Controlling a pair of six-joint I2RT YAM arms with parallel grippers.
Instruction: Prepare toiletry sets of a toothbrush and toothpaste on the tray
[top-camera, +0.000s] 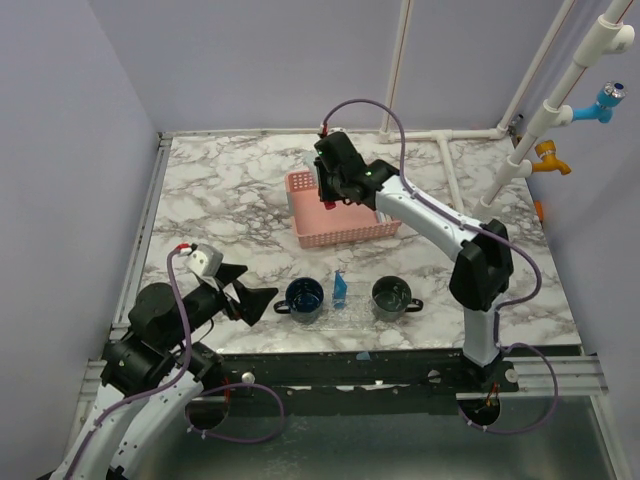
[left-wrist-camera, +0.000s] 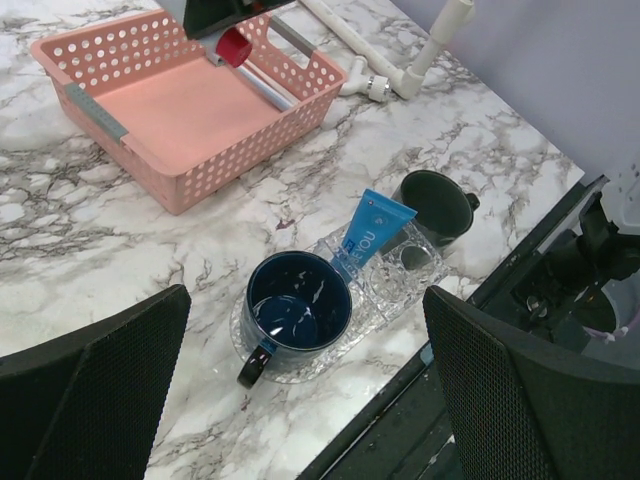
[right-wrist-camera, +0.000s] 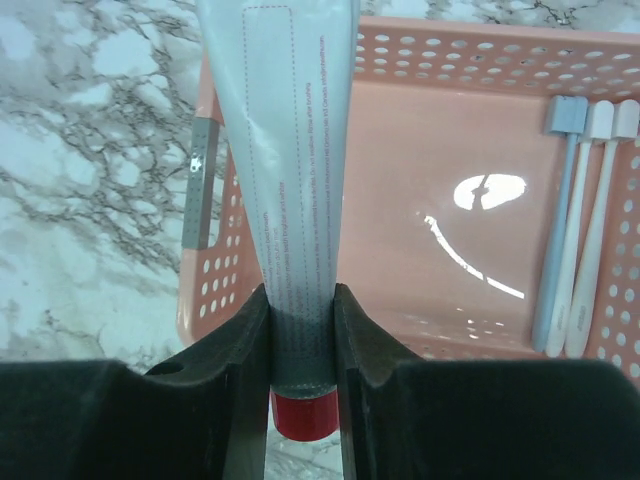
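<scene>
My right gripper (right-wrist-camera: 302, 310) is shut on a white toothpaste tube (right-wrist-camera: 290, 150) with a red cap (right-wrist-camera: 304, 416), held above the left part of the pink basket (right-wrist-camera: 440, 230). A light-blue toothbrush (right-wrist-camera: 556, 215) lies along the basket's right wall beside two white ones (right-wrist-camera: 590, 220). Near the front edge, the clear tray (left-wrist-camera: 395, 290) holds a navy mug (left-wrist-camera: 298, 305), a blue tube (left-wrist-camera: 372, 232) leaning in the middle, and a dark green mug (left-wrist-camera: 434, 203). My left gripper (top-camera: 255, 285) stands open, just left of the navy mug, holding nothing.
The pink basket (top-camera: 340, 215) sits at the table's middle, behind the tray. White pipes (top-camera: 445, 150) run along the back right of the marble top. The table's front edge (left-wrist-camera: 400, 400) lies right in front of the tray in the left wrist view.
</scene>
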